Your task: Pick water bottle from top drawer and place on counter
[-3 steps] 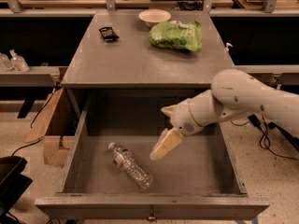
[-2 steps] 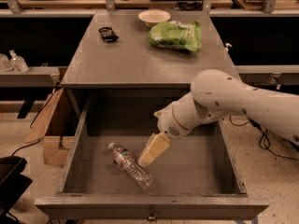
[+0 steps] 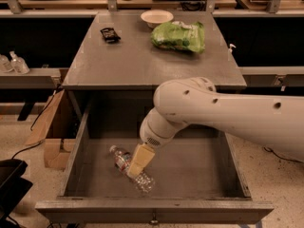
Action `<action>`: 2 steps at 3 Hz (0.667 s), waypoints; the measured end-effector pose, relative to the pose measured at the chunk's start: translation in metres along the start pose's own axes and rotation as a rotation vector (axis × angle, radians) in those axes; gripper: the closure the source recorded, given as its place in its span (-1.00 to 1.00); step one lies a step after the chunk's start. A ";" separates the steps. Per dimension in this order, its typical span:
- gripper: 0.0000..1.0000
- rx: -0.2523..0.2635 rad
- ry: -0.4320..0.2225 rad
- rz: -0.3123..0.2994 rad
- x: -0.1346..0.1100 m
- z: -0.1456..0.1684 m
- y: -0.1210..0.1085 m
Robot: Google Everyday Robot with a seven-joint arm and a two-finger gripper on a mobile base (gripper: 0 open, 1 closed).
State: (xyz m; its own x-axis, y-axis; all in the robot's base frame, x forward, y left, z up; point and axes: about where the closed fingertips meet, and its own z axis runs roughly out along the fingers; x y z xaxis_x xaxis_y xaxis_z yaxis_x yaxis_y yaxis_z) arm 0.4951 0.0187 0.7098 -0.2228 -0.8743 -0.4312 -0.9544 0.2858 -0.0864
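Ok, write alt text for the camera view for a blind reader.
The robot's pincer is down in the open top drawer, right over a water bottle lying on its side. On the counter behind sit a green bag, a white bowl and a small black object.

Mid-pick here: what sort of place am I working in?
Likely a robotics lab or workshop: tan wooden benches strung with cables, clear pump-top sanitizer bottles on a side ledge, and a grey cabinet counter. The gripper is down in the open grey top drawer, over the clear ribbed water bottle.
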 end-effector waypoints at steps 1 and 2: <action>-1.00 0.016 0.019 0.068 -0.002 0.002 -0.001; -1.00 0.009 0.099 0.095 -0.004 0.002 0.003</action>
State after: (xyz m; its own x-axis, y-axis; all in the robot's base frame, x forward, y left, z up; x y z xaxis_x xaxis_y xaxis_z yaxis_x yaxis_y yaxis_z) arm 0.4937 0.0235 0.7094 -0.3311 -0.8776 -0.3467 -0.9263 0.3723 -0.0577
